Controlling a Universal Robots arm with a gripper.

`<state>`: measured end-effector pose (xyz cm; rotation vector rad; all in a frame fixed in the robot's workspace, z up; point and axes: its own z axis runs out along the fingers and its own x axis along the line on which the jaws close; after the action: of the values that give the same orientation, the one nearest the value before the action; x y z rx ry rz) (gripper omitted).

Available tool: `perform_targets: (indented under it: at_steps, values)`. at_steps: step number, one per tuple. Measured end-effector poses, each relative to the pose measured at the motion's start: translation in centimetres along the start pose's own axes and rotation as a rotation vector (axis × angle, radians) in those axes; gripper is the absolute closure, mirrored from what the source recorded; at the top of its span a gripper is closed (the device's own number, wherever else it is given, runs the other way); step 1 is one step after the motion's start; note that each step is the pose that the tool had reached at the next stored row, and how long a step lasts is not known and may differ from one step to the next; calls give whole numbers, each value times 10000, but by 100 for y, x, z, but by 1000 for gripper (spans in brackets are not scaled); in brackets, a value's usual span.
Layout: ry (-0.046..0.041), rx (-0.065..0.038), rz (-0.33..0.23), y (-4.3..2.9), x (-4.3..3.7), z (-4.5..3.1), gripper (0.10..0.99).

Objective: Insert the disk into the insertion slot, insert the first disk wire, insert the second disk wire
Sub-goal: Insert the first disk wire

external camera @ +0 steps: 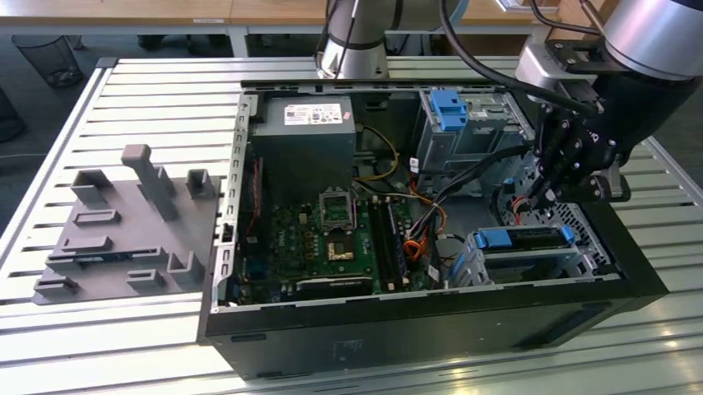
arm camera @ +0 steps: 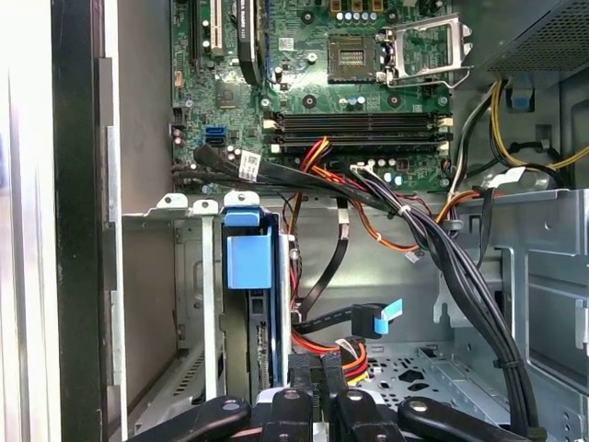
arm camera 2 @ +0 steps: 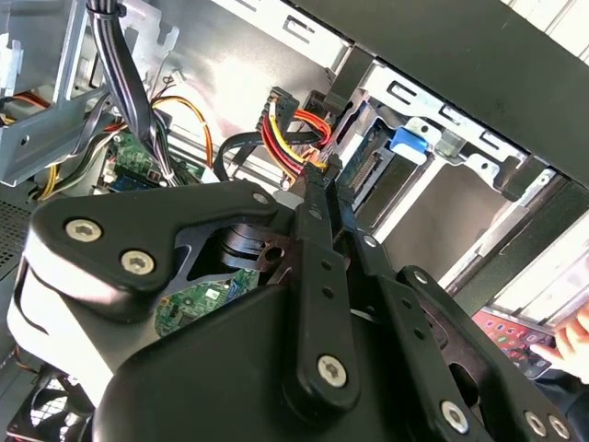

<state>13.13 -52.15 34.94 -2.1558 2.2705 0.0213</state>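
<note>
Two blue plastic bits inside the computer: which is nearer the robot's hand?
The blue-framed disk in the perforated cage, close by the hand; the other, a blue bracket, tops the taller bay farther off.

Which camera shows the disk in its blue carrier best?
The exterior view: the disk sits in the insertion slot, seen from above. The first wrist view shows it edge-on; the second wrist view catches just a blue corner.

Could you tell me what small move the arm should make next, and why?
Probably ease the gripper toward the rear of the disk: it sits in the insertion slot, and the jaws look shut on the red-and-yellow wire, short of it.
</note>
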Motion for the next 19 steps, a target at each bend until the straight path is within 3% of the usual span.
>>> perform_targets:
  at_steps: [19]
  values:
    - [-35, -1, -8, 5, 52, 11, 918]
